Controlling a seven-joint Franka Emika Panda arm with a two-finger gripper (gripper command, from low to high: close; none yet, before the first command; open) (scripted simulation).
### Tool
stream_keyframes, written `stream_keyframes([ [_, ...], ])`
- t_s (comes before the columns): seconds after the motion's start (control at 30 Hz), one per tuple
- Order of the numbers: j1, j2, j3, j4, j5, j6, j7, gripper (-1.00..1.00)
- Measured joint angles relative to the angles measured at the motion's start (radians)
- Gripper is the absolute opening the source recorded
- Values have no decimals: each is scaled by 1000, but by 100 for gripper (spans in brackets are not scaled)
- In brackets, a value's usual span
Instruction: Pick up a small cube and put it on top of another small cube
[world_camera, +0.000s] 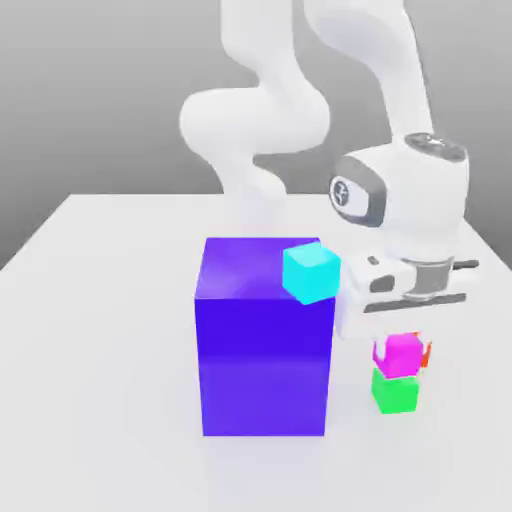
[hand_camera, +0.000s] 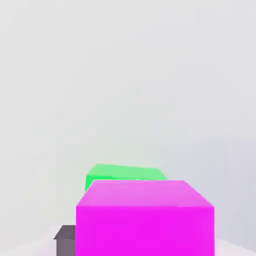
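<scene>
Directly above the small stack at the exterior view's right, the end effector points straight down over the magenta cube. Whether its fingers pinch the cube or have let go cannot be told from these views; the white hand covers the fingers where they would meet the cube's upper part. A dark finger pad sits low beside the cube in the hand view.

The magenta cube rests on top of the green cube, the two touching and roughly lined up, though the magenta one seems set a little toward the exterior view's right. A sliver of an orange cube peeks out just behind the stack. Further out stands the big blue-violet block, with a cyan cube at its upper corner, and all of it sits on the pale bench.

By its looks the magenta cube is rigid, light and smooth-faced, so I judge it would take a modest squeeze without deforming, yet could slide if gripped unevenly. The best hold is across two opposite flat side faces, near mid-height, fingers square to them. Stacked on an equally small base, it would likely topple from a sideways nudge, so a straight vertical retreat looks safest.
</scene>
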Motion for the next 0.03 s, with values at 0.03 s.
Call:
stream_keyframes([
  [0.03,0,0,0,0,0,0,0,100],
])
